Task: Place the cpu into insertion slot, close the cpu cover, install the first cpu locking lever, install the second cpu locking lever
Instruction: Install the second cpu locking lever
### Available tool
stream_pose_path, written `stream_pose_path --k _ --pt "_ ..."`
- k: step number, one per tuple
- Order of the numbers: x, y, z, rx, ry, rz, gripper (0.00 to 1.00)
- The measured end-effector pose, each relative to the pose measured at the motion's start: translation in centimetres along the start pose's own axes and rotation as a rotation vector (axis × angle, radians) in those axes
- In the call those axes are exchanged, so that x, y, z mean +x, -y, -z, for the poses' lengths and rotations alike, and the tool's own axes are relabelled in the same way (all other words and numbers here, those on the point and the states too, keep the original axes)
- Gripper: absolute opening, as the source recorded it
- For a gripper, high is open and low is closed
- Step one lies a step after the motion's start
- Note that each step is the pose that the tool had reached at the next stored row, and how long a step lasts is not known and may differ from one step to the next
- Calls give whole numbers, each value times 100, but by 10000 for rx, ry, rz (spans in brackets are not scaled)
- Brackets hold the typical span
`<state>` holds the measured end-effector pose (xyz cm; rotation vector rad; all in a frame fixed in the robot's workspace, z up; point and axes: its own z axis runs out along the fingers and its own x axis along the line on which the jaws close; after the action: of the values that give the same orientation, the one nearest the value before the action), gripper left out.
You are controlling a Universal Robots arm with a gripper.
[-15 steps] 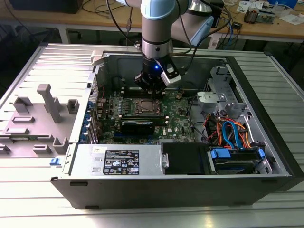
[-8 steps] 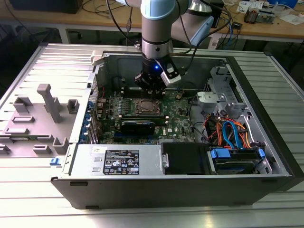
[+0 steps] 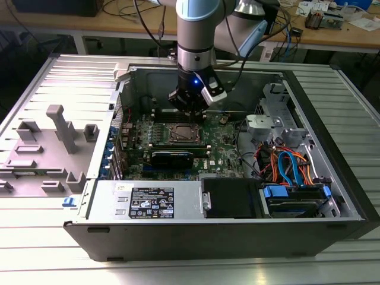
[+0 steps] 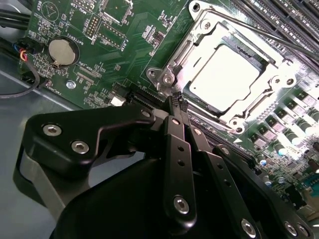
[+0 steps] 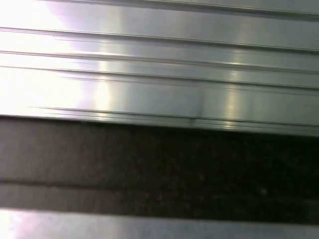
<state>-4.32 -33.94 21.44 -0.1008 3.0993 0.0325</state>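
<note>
Claw (image 4: 178, 102) closed to a narrow tip, fingers pressed together with nothing between them, hanging low inside the open computer case (image 3: 332, 148). Seen in the second wrist view just short of the near corner of the insertion slot (image 4: 197, 37), tip close beside the slot's silver rim; contact there cannot be told. In the exterior view, claw (image 3: 189, 108) poised directly above the rear edge of the slot (image 3: 183, 133), arm (image 3: 199, 27) rising straight up from it.

Cpu (image 4: 224, 78) seated flat in the slot, just beyond the claw tip, pale metal top facing up and bright under the light. Cpu cover (image 4: 246, 112) lying closed over it, silver frame around the chip with the chip showing through the central cut-out. Thin dark locking lever (image 4: 259, 32) running along the far side of the socket from the claw, past the frame's corner; latched or loose cannot be told.

Green motherboard (image 4: 107, 47) spread under and around the claw, round coin battery (image 4: 63, 51) off to one side of it, long black memory slots (image 4: 286, 22) beyond the socket. In the exterior view, black card (image 3: 172, 158) nearer the camera than the claw, bundle of orange and blue cables (image 3: 288, 166) well apart toward the exterior view's right, grey ribbed surface (image 3: 350, 107) carrying the case.

First wrist view: blurred silver ridged metal (image 5: 159, 74) above a dark band.
</note>
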Motion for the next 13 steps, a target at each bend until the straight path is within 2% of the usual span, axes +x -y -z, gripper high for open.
stream_pose_path --k 3,13 --pt "1 17 4 -1 0 0 11" --pt "11 179 8 -1 0 0 11"
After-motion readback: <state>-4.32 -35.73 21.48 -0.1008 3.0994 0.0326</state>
